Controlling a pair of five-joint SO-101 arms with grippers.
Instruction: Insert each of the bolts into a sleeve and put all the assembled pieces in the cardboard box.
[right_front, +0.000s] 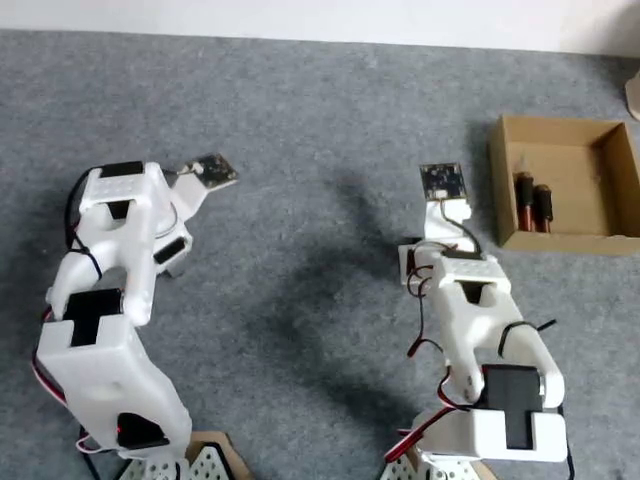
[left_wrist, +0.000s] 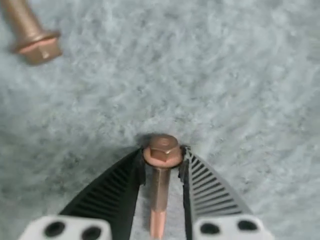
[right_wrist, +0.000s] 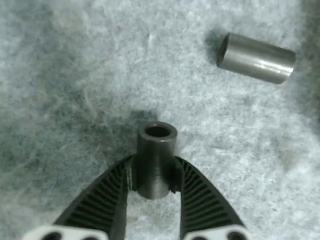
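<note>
Grey felt desk. In the left wrist view, the left gripper (left_wrist: 161, 152) is clamped on a bolt (left_wrist: 160, 185); a second bolt (left_wrist: 31, 37) is cut off by the frame. In the right wrist view, the right gripper (right_wrist: 154, 162) is clamped on a sleeve (right_wrist: 156, 150), with a second sleeve (right_wrist: 256, 57) lying near. In the high view, two pieces (right_front: 523, 200) are seen in the box (right_front: 498, 190) at the desk's right edge; both sets of jaws are hidden under the wrists.

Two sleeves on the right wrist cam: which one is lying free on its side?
The lighter grey sleeve, lying apart. The darker sleeve is clamped in the right gripper, open end toward the camera.
</note>
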